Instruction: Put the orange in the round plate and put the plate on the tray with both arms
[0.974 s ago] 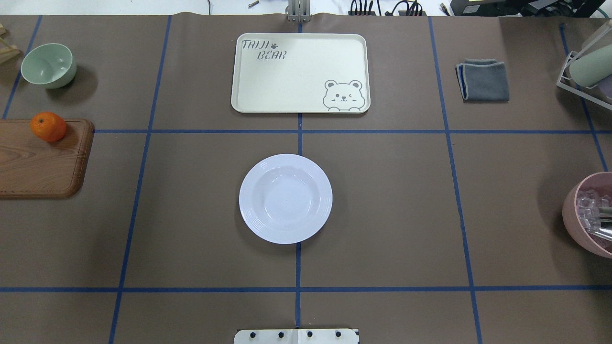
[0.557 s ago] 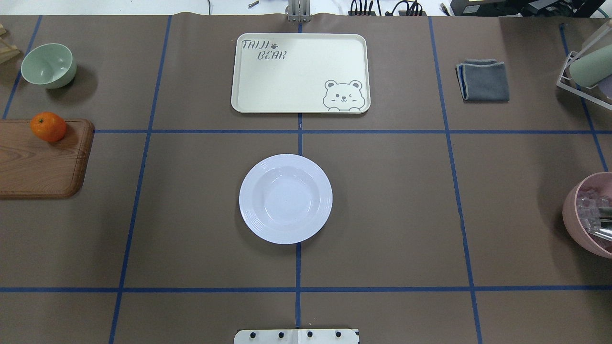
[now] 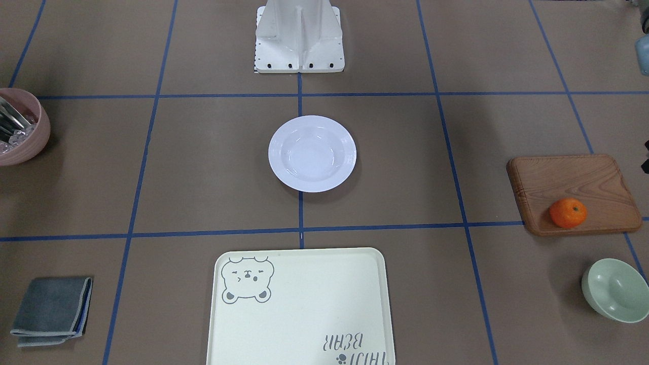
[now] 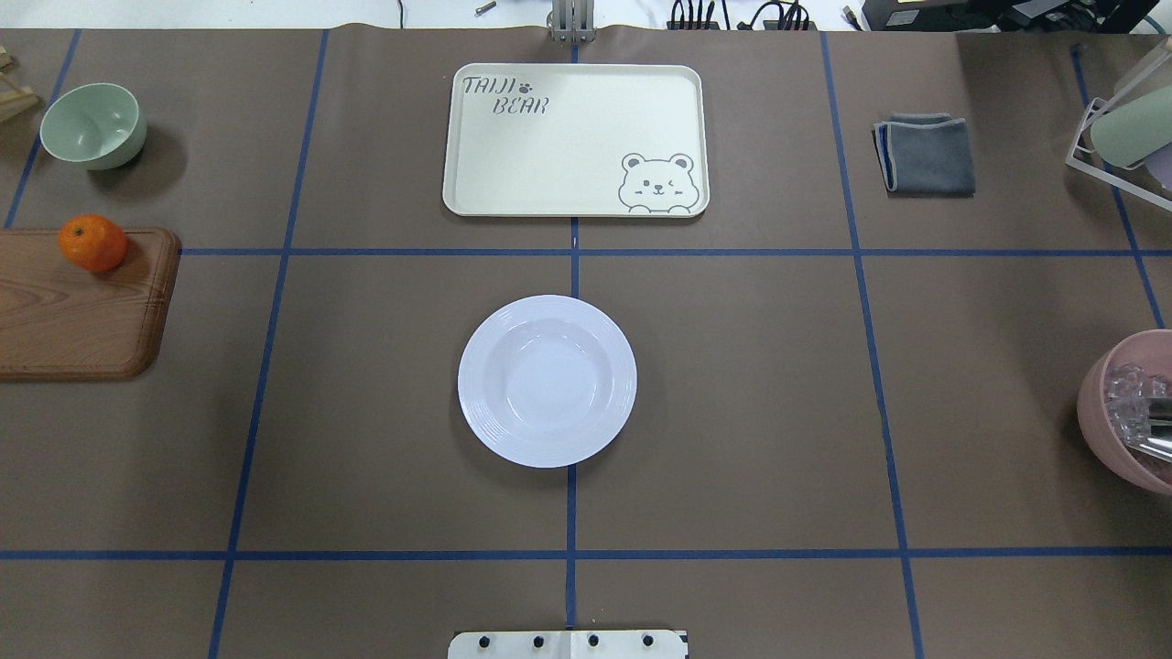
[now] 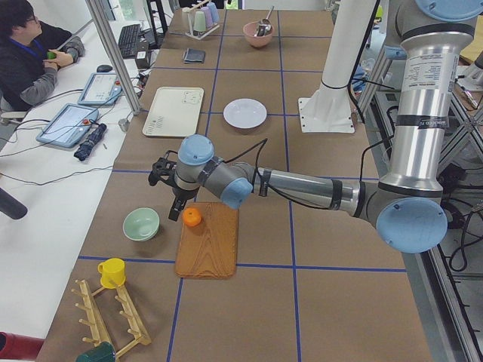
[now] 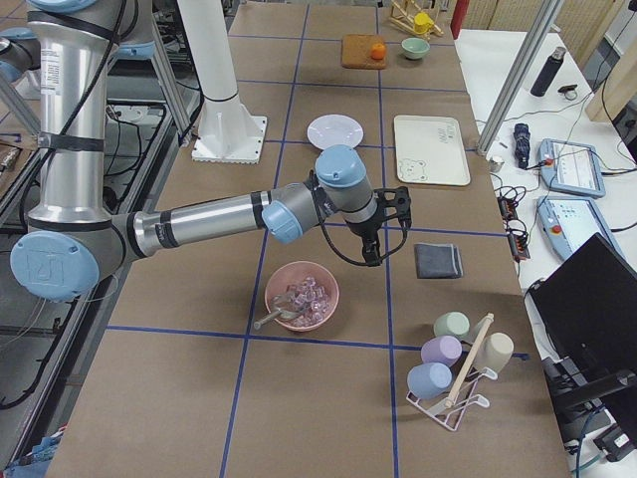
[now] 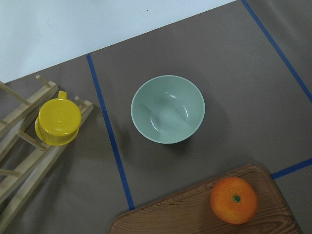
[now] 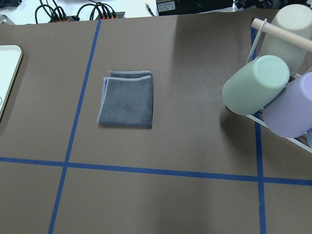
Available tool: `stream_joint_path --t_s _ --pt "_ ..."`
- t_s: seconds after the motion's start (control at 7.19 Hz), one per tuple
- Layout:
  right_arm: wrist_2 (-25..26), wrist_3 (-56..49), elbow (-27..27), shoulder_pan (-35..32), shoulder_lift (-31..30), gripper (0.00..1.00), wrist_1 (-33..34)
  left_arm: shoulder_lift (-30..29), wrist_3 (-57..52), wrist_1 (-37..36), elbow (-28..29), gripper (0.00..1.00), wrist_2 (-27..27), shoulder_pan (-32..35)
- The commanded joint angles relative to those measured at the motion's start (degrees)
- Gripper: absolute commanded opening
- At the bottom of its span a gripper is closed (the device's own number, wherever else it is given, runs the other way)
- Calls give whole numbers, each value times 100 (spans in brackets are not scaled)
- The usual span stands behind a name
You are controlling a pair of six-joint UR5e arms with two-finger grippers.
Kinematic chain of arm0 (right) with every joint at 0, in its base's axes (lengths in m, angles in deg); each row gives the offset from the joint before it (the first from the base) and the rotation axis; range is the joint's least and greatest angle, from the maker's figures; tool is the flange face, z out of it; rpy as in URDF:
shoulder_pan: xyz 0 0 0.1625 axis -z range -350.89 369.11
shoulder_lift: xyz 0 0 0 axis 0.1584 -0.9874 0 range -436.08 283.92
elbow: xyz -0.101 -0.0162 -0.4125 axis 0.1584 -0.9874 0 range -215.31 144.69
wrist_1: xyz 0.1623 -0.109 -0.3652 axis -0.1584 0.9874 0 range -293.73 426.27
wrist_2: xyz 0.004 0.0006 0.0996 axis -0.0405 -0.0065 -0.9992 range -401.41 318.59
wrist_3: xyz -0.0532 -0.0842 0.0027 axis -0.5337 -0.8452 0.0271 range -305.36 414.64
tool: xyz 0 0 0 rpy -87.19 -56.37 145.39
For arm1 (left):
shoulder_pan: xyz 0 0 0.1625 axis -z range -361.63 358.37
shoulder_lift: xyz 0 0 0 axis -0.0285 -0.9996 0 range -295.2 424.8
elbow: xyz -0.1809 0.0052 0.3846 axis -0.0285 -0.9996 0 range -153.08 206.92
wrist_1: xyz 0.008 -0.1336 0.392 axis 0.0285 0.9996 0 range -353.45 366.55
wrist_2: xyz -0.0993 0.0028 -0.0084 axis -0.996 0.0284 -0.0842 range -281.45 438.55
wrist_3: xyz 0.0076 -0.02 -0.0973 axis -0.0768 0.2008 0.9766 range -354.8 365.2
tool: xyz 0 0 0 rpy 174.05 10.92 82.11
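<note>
No change from the earlier overhead frames is seen. The orange lies on a far corner of the wooden board at the left end of the bench. The round plate stands empty at mid-bench, and the tray lies beyond it, apart. The left hand is shown only from the side, held above the bench near the orange and the pale green bowl; its fingers are apart. The right hand is open too, held between the pink bowl and the folded grey cloth. The pink bowl is cut off at the overhead frame's edge, and its contents are hard to make out.
</note>
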Motion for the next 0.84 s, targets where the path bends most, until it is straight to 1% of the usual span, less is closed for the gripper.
stream_joint_path --t_s 0.0,0.14,0.28,0.42,0.56,0.7 --pt "686 479 48 677 101 100 2 -353 548 323 629 98 99 -450" --pt "679 471 48 713 102 100 -15 -529 574 821 1146 98 108 -511" --pt "696 480 56 757 102 100 -7 -705 957 904 1317 98 117 -669" --pt "696 514 57 801 102 100 -7 -750 1431 966 1293 98 482 -1071" --pt "705 506 48 801 102 100 -7 -751 1514 1193 1449 98 791 -1344" --pt "705 506 48 810 102 100 -7 -742 1524 1326 1581 98 802 -1356"
